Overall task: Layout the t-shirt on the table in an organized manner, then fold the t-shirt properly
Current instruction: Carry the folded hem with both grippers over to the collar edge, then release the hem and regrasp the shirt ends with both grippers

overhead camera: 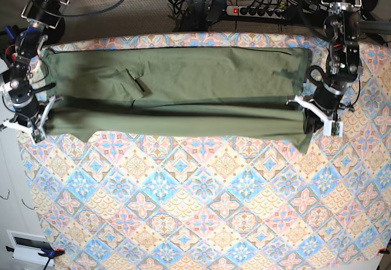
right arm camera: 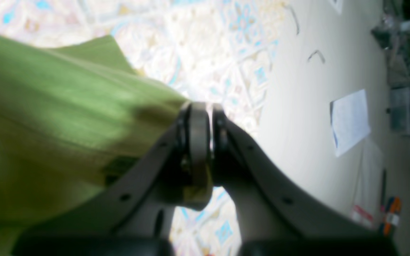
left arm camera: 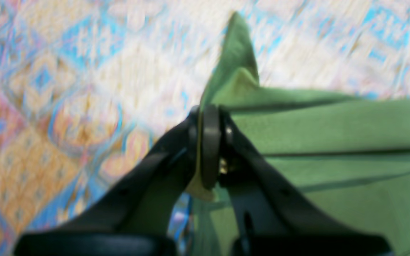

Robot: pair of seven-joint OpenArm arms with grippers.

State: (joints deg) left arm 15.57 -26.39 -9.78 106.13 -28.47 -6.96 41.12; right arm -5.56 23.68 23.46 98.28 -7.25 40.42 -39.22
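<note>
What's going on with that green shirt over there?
A two-armed robot is folding the t-shirt on the patterned table. The left tool and right tool are each shut on the fabric, one at either end of a long edge strip. That strip lies stretched between them, so the fold looks unfinished.

In the right wrist view, a plain pale surface [right arm camera: 297, 117] fills much of the right half of the frame, unevenly lit. A sheet of white paper [right arm camera: 351, 122] lies at centre right, with thin dark curved marks [right arm camera: 317, 57] toward the top. At lower right stands an orange-and-dark slender object [right arm camera: 393, 213], blurred; cluttered items [right arm camera: 400, 71] run along the upper right edge, too blurred to name.
</note>
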